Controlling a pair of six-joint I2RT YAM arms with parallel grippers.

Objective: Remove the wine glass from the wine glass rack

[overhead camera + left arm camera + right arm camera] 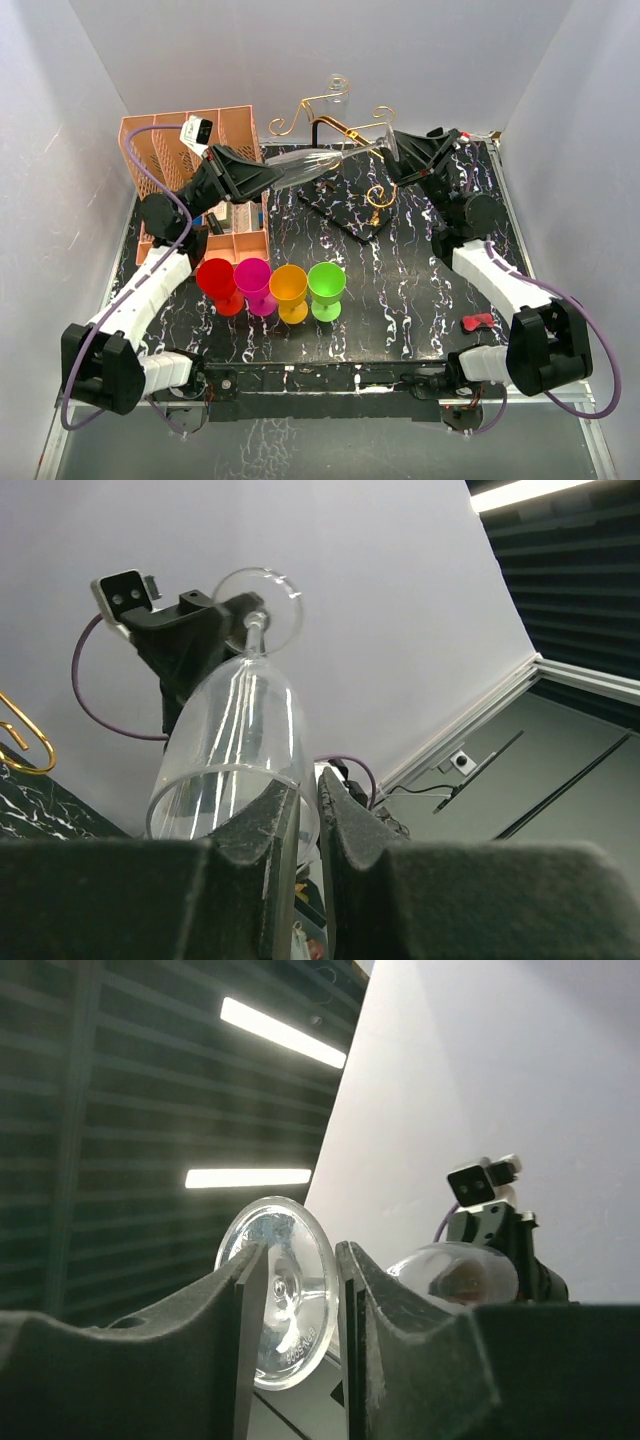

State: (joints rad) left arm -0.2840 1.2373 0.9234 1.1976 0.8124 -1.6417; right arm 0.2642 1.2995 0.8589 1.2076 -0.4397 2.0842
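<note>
While left claw (308,796) pinches the glass (235,730) rim (nearly closed) and right claw (300,1255) is still at its foot (opening), opposing pulls could snap it.

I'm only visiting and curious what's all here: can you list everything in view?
Clear wine glasses: two, transparent, one held sideways between both grippers, one on the gold rack.
Gold wire rack on black base: one, back centre.
Peach slotted plastic organiser: one, back left.
Plastic goblets: four, red, magenta, orange, green, row front left.
Small red object: one, near right arm.
Black marbled table: one, underneath.
Left gripper: black, shut on glass rim.
Right gripper: black, opening at glass foot.
</note>
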